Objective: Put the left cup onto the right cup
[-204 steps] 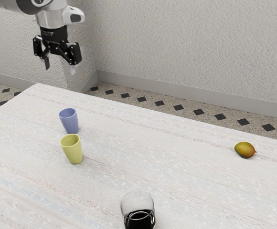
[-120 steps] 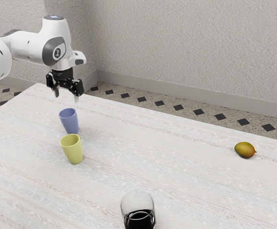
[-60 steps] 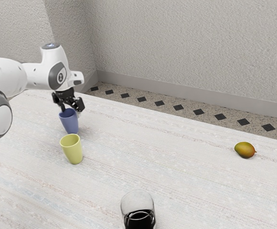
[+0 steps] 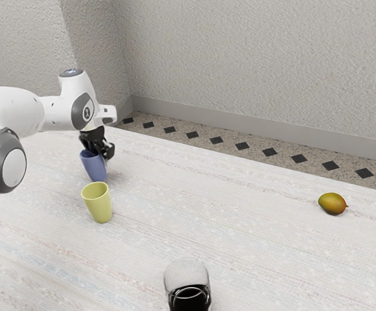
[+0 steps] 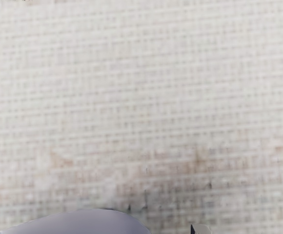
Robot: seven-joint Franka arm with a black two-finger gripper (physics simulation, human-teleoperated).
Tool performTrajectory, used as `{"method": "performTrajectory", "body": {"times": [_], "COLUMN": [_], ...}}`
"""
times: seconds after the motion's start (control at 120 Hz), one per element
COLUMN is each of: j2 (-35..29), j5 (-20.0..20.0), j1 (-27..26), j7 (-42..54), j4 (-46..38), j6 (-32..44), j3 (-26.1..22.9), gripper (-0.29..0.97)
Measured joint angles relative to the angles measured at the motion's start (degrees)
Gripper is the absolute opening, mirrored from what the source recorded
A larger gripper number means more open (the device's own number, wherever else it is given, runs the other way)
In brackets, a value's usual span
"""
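The blue cup (image 4: 94, 167) stands mouth up on the desk (image 4: 240, 227), in the left part of the exterior view, a little above mid-height. The black pincer (image 4: 98, 148) is down at the cup's rim, on the side toward the exterior view's right. It overlaps the rim there, and I cannot tell whether it is spread or pinching the cup wall. The white arm (image 4: 26, 116) comes in from the exterior view's left edge and bends down to the cup.

In the wrist view, a blurred blue-grey curve just under the hand is the blue cup (image 5: 78, 222). Beyond it lies the pale woven grain of the desk (image 5: 141, 97).

The yellow cup (image 4: 97, 201) stands just below the blue one in the exterior view, also mouth up. It is near the blue cup and apart from it, and clear of the pincer.

A glass (image 4: 187, 285) with something dark in its bottom sits at the lower edge of the frame, near the middle and well apart from both cups. A yellow-green fruit (image 4: 332, 203) lies far off toward the exterior view's right.

Behind the desk, a strip of floor (image 4: 240, 144) with black diamond tiles runs along a rough pale wall (image 4: 253, 58).
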Motion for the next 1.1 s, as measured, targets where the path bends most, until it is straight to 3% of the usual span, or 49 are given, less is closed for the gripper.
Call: {"method": "performTrajectory", "body": {"times": [0.108, 0.283, 0.4, 0.667, 0.85, 1.1], "j2": [-0.1, -2.9, -7.9, -21.0, -30.3, -36.2], "j5": [-0.2, -0.2, 0.6, 6.8, 11.1, 12.6], "j1": [0.0, -0.5, -1.2, -5.7, -6.0, -5.9], "j7": [1.0, 1.8, 1.7, -1.6, -7.1, -15.1], "j4": [0.0, -1.2, -4.5, -8.7, -20.2, -29.0], "j6": [0.1, -0.2, -0.6, -6.2, -9.2, -10.2], "j3": [0.0, -0.1, -0.3, -2.6, -6.4, -7.1], "gripper": [0.04, -0.05, -0.07, -0.09, -0.1, -0.1]}}
